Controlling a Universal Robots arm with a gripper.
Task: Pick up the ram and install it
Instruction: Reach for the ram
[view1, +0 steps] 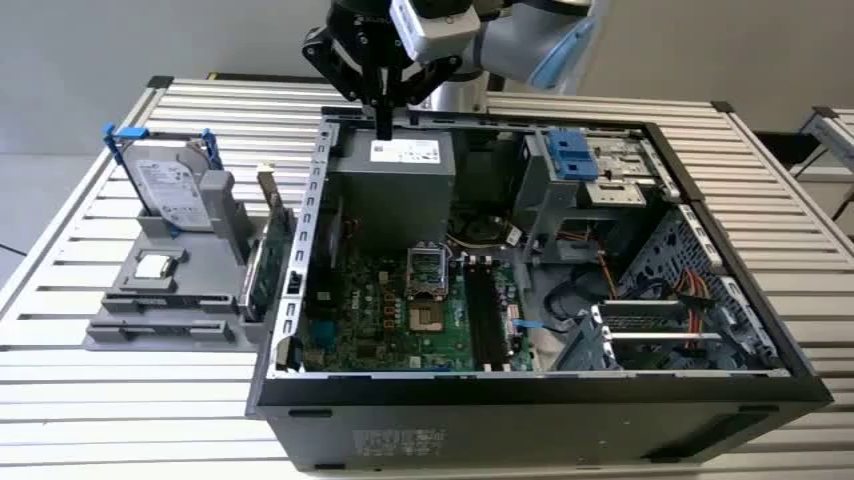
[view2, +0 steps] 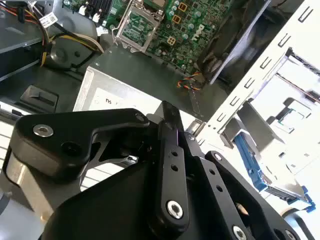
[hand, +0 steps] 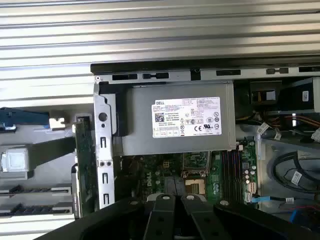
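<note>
Exterior view: black two-fingered end effector above the open black computer case, closed narrow, holding nothing; thin green expansion card apparently on edge in the grey rack, well apart; second wrist view: fingers together; first wrist view: grey power-supply box beneath.

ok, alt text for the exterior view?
A robot arm's gripper, fingers shut and empty, hangs over the far edge of an open computer case above its power supply. The motherboard lies exposed; beside the case, on the exterior view's left, a grey holder carries a hard drive.
</note>
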